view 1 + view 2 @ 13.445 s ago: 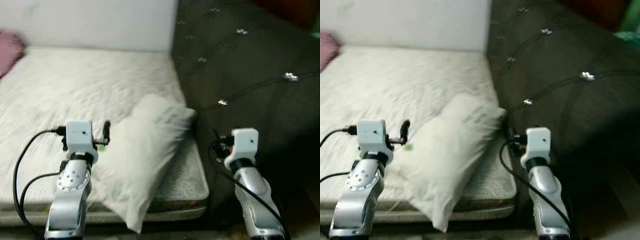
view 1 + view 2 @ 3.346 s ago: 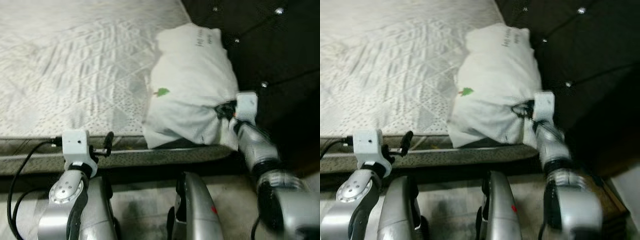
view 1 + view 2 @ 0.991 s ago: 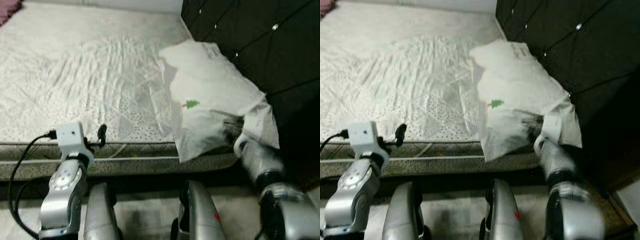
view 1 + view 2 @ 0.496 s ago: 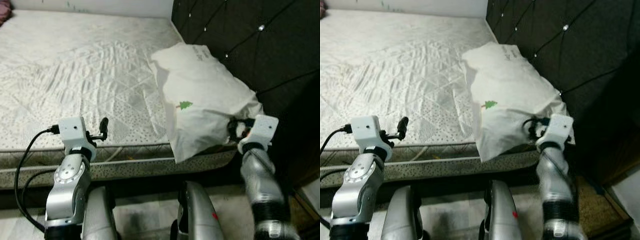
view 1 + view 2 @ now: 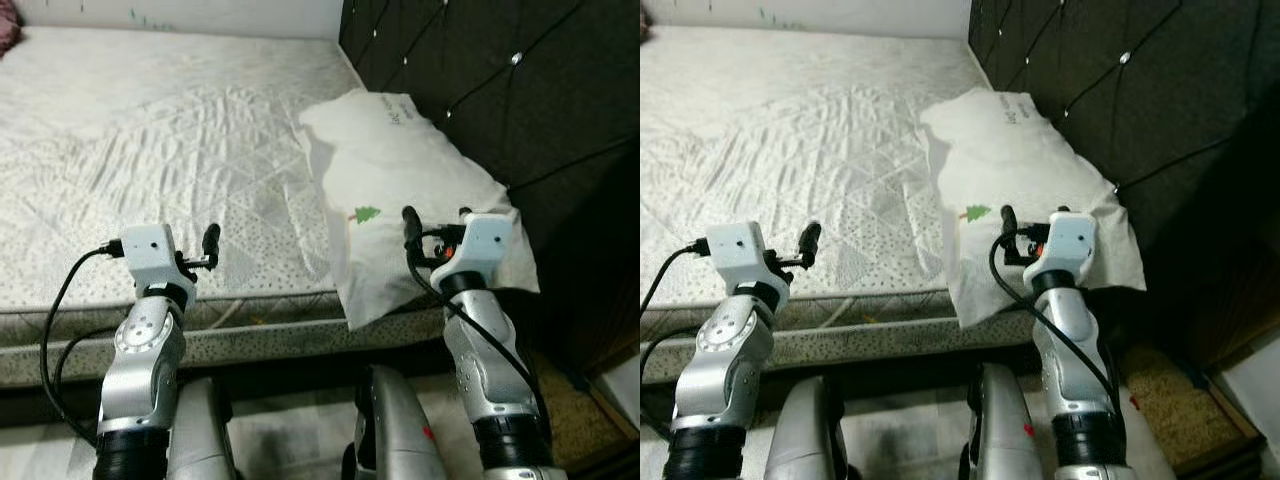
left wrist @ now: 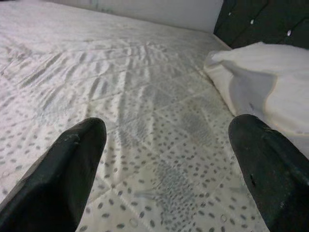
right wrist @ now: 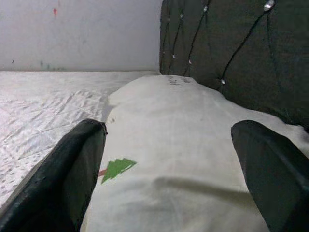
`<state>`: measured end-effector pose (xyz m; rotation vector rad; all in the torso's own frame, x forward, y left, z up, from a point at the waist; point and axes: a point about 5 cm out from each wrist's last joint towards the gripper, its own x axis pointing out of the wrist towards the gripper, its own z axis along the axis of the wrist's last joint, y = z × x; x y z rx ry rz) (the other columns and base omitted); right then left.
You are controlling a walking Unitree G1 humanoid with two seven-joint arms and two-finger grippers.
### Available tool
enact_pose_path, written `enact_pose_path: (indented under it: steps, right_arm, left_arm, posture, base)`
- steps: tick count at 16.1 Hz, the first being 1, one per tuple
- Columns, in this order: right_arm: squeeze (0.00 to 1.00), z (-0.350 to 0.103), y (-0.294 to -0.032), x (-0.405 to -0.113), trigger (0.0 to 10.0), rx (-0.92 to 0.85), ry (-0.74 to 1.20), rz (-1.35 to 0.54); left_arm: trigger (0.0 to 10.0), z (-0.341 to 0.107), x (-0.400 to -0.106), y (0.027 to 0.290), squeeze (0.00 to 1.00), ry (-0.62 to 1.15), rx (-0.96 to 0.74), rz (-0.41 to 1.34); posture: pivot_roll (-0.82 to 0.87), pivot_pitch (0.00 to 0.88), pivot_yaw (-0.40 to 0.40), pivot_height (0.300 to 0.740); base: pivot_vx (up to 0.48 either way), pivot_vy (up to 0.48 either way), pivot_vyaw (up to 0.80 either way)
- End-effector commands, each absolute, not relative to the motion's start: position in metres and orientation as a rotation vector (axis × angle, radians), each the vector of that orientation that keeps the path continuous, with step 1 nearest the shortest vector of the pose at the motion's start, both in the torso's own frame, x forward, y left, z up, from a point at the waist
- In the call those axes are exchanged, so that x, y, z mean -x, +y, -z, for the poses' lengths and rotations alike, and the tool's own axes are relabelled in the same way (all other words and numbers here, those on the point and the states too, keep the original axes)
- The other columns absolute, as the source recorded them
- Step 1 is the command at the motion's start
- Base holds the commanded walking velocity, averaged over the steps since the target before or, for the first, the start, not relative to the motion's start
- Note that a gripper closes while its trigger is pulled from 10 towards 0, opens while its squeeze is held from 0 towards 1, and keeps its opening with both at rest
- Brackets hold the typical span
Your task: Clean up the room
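Observation:
A white pillow point(image 5: 400, 180) with a small green tree mark point(image 5: 366, 214) lies on the mattress point(image 5: 150, 150), its long side against the dark tufted headboard point(image 5: 500, 90). Its near corner hangs a little over the bed's front edge. My right gripper point(image 5: 435, 220) hovers over the pillow's near end, open, with nothing between its fingers; in the right wrist view the right gripper point(image 7: 169, 145) frames the pillow point(image 7: 178, 125). My left gripper point(image 5: 205, 245) stands open above the mattress near the front edge, left of the pillow; the left wrist view shows the left gripper point(image 6: 166, 145) over the quilted sheet.
The bed's front edge point(image 5: 250, 330) runs across just before my legs point(image 5: 390, 430). A white wall point(image 5: 180, 12) backs the bed. Something pink point(image 5: 8, 20) lies at the mattress's far left corner. A brownish mat point(image 5: 1160, 390) is on the floor, right.
My right gripper has let go of the pillow's near corner and drawn back to the left. The pillow has settled flatter against the headboard. The left arm has moved lower.

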<state>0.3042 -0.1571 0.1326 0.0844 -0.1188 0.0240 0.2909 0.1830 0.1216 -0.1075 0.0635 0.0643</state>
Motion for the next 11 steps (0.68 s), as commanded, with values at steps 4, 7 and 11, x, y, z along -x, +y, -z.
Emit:
enact_pose_path:
  steps: [4,7,11]
  right_arm:
    - [0.00,-0.158,-0.158,-0.309,10.0,-0.085,-0.169,-0.047]
    - [0.00,-0.151,-0.162,-0.310,10.0,-0.080,-0.135,-0.027]
    - [0.00,-0.160,-0.165,-0.314,10.0,-0.082,-0.130,-0.017]
  left_arm:
    - [10.0,-0.124,-0.300,0.179,0.00,0.042,0.115,-0.047]
    - [10.0,-0.117,-0.298,0.181,0.00,0.048,0.128,-0.067]
    - [10.0,-0.118,-0.303,0.188,0.00,0.044,0.107,-0.067]
  posture:
    - [-0.04,0.000,-0.060,0.644]
    - [-0.04,0.000,-0.077,0.674]
    - [-0.06,0.000,-0.070,0.729]
  base:
    - [0.000,0.000,0.00]
    - [0.000,0.000,0.00]
    - [0.000,0.000,0.00]
